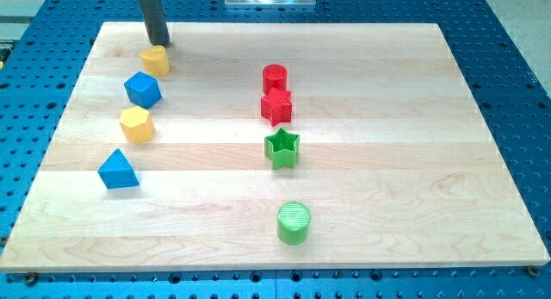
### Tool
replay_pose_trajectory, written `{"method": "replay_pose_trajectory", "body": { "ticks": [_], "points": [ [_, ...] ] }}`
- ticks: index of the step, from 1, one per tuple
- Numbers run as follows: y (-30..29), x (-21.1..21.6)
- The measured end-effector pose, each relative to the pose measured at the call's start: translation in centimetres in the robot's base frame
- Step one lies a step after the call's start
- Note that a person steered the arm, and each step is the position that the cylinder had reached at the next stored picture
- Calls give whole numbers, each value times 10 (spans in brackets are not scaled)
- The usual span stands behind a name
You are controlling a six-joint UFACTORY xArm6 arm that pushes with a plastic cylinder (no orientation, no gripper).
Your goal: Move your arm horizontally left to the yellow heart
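Notably, your tip [158, 43] stood at the table's [370, 204] upper left, touching the yellow heart [156, 61] from above it; you carried no tool, so nothing was grasped. Red and green blocks lay well apart rightward.

Bright, even light falls from overhead, and the pale wooden board [275, 161] shows no glare. Shadows are short and soft, pooling at each block's base, as under the green cylinder [294, 223] toward six o'clock. Focus holds sharp across the board; the blue perforated table [516, 92] stays crisp toward three o'clock, with no visible edge bending.
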State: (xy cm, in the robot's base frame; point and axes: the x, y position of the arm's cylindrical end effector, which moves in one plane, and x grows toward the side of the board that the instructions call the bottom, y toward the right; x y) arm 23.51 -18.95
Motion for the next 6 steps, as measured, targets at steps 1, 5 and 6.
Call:
{"method": "replay_pose_trajectory", "body": {
  "ticks": [1, 5, 6],
  "points": [
    [1, 0],
    [7, 3],
    [25, 3]
  ]
}}
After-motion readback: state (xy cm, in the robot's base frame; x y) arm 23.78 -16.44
